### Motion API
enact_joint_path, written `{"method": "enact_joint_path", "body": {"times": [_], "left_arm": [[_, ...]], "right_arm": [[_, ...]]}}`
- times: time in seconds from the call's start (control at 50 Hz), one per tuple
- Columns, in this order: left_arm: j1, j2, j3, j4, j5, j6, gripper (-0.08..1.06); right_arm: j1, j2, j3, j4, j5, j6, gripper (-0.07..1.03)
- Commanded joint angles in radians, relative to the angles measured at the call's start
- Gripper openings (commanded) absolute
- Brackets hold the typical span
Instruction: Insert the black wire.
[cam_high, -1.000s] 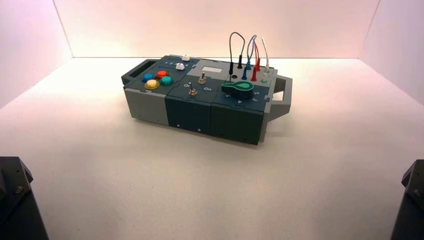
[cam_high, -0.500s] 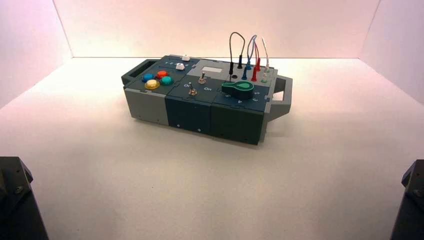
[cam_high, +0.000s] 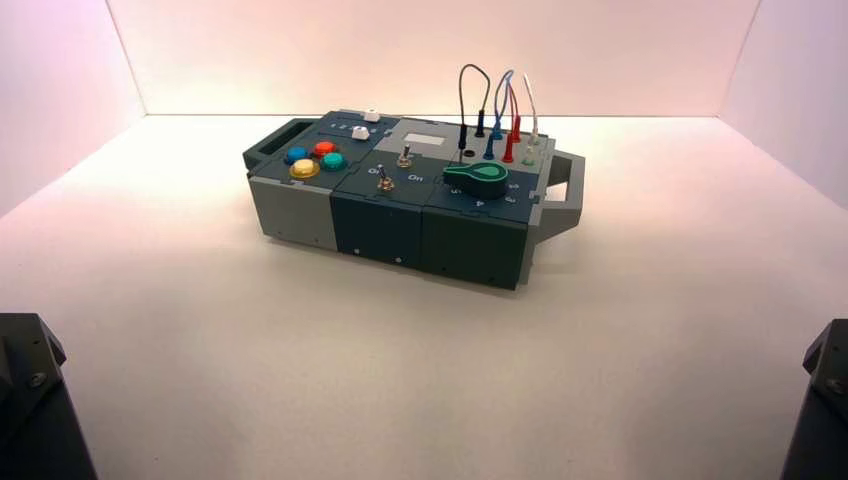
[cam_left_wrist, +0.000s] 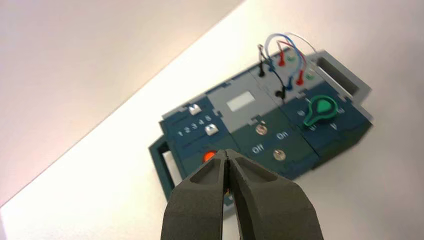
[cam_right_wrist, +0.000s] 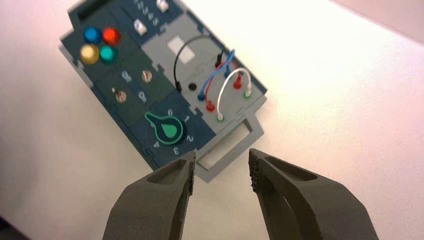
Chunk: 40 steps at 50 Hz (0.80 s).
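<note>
The black wire (cam_high: 468, 68) arches in a loop over the right rear of the box (cam_high: 380, 215). In the right wrist view the black wire (cam_right_wrist: 176, 65) has one black plug at the far socket row. Its other plug (cam_right_wrist: 176, 88) ends beside an open dark socket (cam_right_wrist: 192, 86). My left gripper (cam_left_wrist: 227, 155) is shut and empty, far in front of the box. My right gripper (cam_right_wrist: 222, 167) is open and empty, high above the table near the box's right handle (cam_right_wrist: 225, 147). Both arms are moving above the table.
Blue (cam_right_wrist: 215, 75), red (cam_right_wrist: 222, 87) and white (cam_right_wrist: 232, 80) leads stand plugged in beside the black one. A green knob (cam_high: 478, 178), two toggle switches (cam_high: 404, 157) and coloured buttons (cam_high: 313, 160) sit on the box top. Pale walls ring the table.
</note>
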Motion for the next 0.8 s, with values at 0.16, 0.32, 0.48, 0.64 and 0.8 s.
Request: {"method": "enact_joint_path", "body": {"times": [0.16, 0.32, 0.48, 0.64, 0.8], "left_arm": [[-0.005, 0.049, -0.06, -0.008, 0.064, 0.005, -0.03], [-0.006, 0.066, -0.06, -0.011, 0.078, 0.005, -0.03], [-0.005, 0.075, -0.071, -0.017, 0.117, 0.005, -0.03], [-0.006, 0.104, -0.072, -0.018, 0.137, 0.005, -0.03], [-0.006, 0.129, -0.08, -0.018, 0.158, 0.005, -0.03]], "right_arm": [[0.028, 0.083, -0.06, 0.003, -0.012, -0.034, 0.57], [0.074, 0.138, -0.077, 0.003, -0.048, -0.052, 0.57], [0.114, 0.198, -0.101, 0.003, -0.066, -0.055, 0.54], [0.127, 0.27, -0.137, 0.002, -0.064, -0.069, 0.54], [0.129, 0.324, -0.164, 0.002, -0.06, -0.1, 0.56]]}}
